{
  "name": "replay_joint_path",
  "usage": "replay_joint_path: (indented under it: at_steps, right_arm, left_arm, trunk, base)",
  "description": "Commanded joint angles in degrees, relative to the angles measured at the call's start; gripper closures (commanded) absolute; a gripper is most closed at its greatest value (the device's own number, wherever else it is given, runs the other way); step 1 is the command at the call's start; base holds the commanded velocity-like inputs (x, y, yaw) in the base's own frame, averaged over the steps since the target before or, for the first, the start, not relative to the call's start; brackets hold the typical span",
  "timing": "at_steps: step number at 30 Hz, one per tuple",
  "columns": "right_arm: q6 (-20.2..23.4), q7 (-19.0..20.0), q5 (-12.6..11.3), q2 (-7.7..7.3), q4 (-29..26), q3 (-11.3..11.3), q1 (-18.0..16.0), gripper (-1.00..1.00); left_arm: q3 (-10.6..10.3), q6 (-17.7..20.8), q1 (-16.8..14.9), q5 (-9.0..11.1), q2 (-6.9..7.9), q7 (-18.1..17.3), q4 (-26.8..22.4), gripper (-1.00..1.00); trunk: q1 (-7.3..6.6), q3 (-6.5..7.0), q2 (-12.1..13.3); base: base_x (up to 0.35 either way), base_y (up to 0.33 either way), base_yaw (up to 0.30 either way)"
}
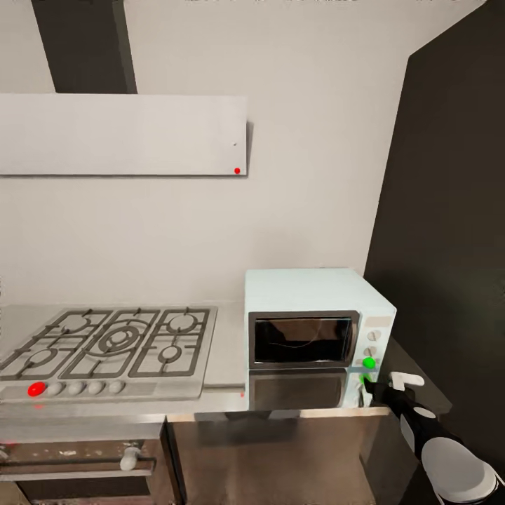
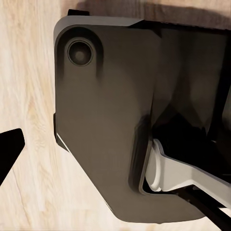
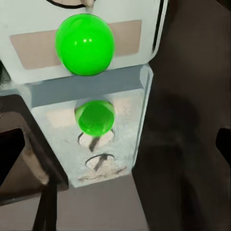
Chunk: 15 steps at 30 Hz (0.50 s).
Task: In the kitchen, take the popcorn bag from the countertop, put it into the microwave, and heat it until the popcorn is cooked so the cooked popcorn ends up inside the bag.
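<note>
The pale mint-blue microwave (image 1: 315, 308) stands on the steel countertop (image 1: 224, 365) to the right of the gas hob, its dark glass door shut. The popcorn bag and the popcorn are out of view. My right gripper (image 1: 384, 382) is open at the lower front corner of the microwave's knob panel, just below a bright green marker (image 1: 368, 362). In the right wrist view the microwave's panel (image 3: 33, 72) is very close, with that green marker (image 3: 84, 44) and its reflection on the countertop (image 3: 110, 202). One black fingertip (image 2: 9, 149) of my left gripper hangs over wooden floor.
A gas hob (image 1: 112, 344) with a red-marked knob (image 1: 35, 388) takes up the counter's left. A built-in oven (image 1: 70, 463) sits under it. A tall dark cabinet (image 1: 449, 210) rises right of the microwave. My own dark base (image 2: 106, 125) lies under the left arm.
</note>
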Motion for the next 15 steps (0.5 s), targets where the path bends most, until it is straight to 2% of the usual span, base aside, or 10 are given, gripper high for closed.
replay_joint_path:
  at_steps: [1,7,15]
  right_arm:
    - [-0.2,0.3,0.4,0.01,0.0,-0.5,0.0,-1.00]
    - [-0.2,0.3,0.4,0.01,-0.1,-0.4,0.0,-1.00]
    - [-0.2,0.3,0.4,0.01,-0.1,-0.4,0.0,-1.00]
  left_arm:
    - [0.4,0.4,0.0,0.1,0.00,-0.1,-0.1,-1.00]
    - [0.4,0.4,0.0,0.1,0.00,-0.1,-0.1,-1.00]
    - [0.4,0.4,0.0,0.1,0.00,-0.1,-0.1,-1.00]
  trunk:
    - [0.01,-0.03,0.0]
    - [0.01,-0.03,0.0]
    - [0.01,-0.03,0.0]
  base:
    - [-0.130,0.000,0.000]
    - [-0.161,0.000,0.000]
    - [-0.314,0.000,0.000]
